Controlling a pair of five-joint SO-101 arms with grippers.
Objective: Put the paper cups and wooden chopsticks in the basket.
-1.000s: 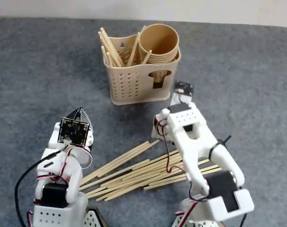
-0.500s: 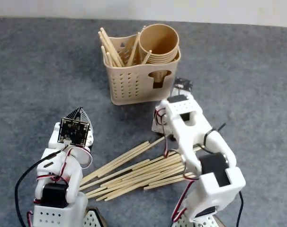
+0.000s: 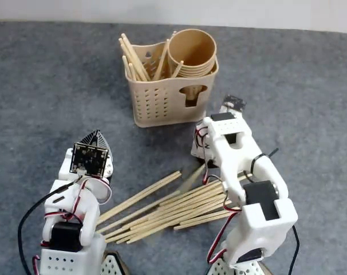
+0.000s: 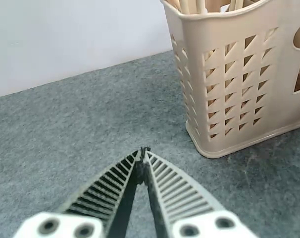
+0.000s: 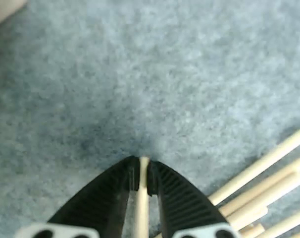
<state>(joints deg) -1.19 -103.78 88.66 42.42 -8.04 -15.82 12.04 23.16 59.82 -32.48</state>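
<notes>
A beige slotted basket (image 3: 165, 100) stands at the back of the grey carpet, holding stacked paper cups (image 3: 192, 52) and several wooden chopsticks (image 3: 136, 57). More chopsticks lie in a loose pile (image 3: 162, 211) between the two arms. My right gripper (image 5: 142, 166) is shut on one chopstick (image 5: 142, 198), which runs back between its black fingers. In the high view that chopstick (image 3: 190, 178) slants up under the right arm (image 3: 236, 160), in front of the basket. My left gripper (image 4: 142, 151) is shut on nothing, well above the carpet in front of the basket (image 4: 239, 74).
Grey carpet (image 3: 53, 86) covers the whole surface, with open room left and right of the basket. A pale wall strip (image 3: 276, 11) borders the far edge. Ends of the piled chopsticks (image 5: 261, 191) lie close beside the right gripper.
The right arm has shifted right and back and closed on one chopstick. The left arm has stayed still.
</notes>
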